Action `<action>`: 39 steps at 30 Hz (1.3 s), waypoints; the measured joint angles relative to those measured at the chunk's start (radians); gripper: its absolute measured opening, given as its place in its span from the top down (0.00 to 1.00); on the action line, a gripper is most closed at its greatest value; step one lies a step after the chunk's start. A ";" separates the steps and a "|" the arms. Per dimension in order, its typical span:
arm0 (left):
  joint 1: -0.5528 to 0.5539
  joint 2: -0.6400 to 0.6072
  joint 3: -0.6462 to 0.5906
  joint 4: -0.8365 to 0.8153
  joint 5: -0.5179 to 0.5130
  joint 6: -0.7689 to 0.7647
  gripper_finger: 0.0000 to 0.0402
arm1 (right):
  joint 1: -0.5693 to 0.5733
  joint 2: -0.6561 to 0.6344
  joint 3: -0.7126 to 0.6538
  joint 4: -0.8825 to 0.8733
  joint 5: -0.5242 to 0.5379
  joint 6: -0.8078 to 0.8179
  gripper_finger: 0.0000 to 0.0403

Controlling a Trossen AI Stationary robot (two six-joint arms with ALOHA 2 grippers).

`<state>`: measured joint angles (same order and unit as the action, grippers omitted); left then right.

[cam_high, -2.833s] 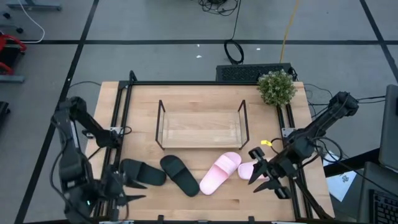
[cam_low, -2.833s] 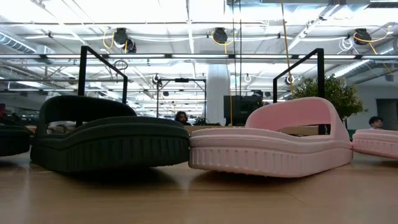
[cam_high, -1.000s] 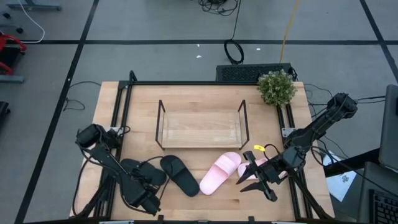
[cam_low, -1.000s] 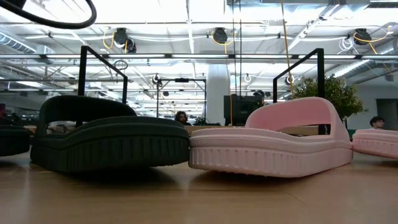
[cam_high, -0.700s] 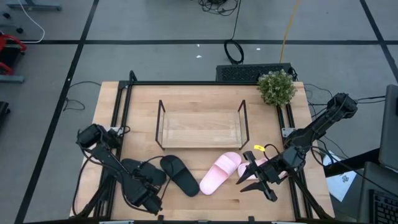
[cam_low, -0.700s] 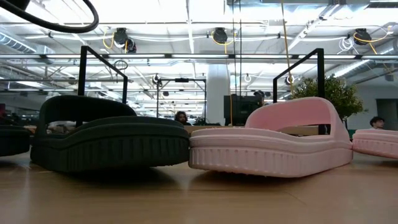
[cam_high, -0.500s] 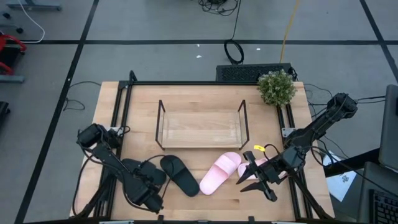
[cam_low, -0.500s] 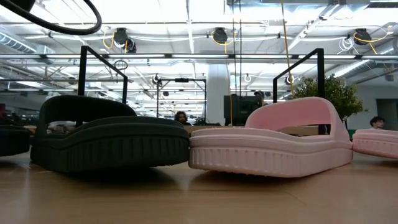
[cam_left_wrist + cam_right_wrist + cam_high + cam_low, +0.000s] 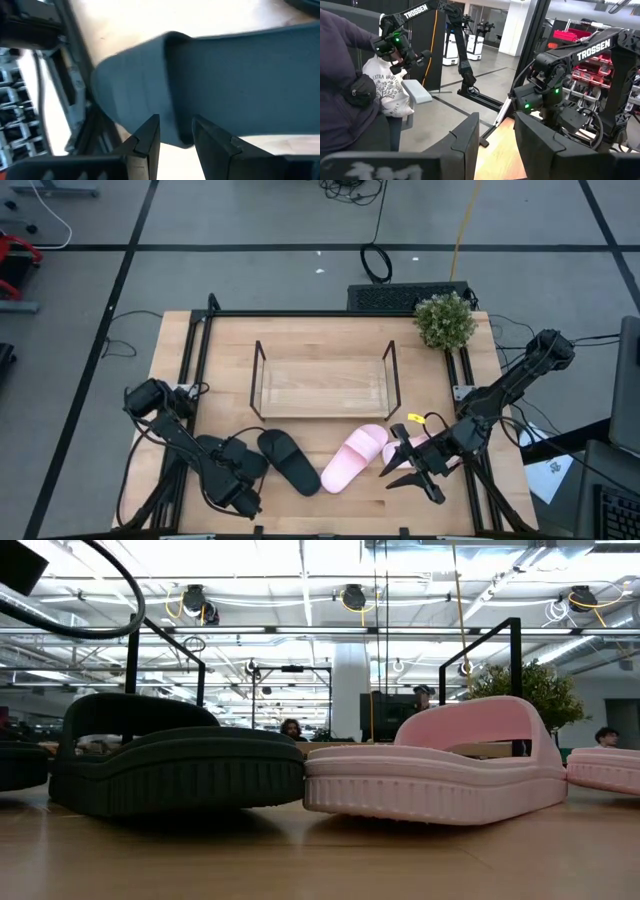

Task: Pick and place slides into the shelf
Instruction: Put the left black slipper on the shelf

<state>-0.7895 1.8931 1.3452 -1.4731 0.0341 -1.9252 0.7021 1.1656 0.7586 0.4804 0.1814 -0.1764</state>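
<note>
Left gripper (image 9: 236, 480), jaws parted above the leftmost black slide (image 9: 222, 454) on the tabletop (image 9: 330, 330), is beginning the pick and must next clamp and lift toward the empty shelf (image 9: 325, 385), while the right gripper (image 9: 402, 464) is waiting open.

black slides: 2, one (image 9: 290, 461) in the clear, one (image 9: 215, 452) under the left arm at 7 o'clock | pink slides: 2, (image 9: 353, 457) and (image 9: 412, 448) at 5 o'clock | shelf (image 9: 323, 387): 1, centre | potted plant (image 9: 444, 319): 1, at 1 o'clock | arms: 2 | slides on shelf: 0
</note>
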 joint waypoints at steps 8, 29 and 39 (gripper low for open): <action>0.001 0.000 -0.035 0.036 -0.005 -0.010 0.72 | 0.000 0.000 0.000 0.000 0.000 0.000 0.71; 0.004 0.000 -0.038 -0.045 0.014 -0.051 0.72 | 0.000 0.000 0.000 0.000 -0.002 0.000 0.71; 0.022 0.073 -0.039 -0.011 0.048 -0.008 0.72 | 0.000 0.000 0.000 -0.001 -0.003 0.000 0.71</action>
<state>-0.7672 1.9658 1.3060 -1.4839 0.0820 -1.9334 0.7024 1.1652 0.7586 0.4797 0.1787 -0.1764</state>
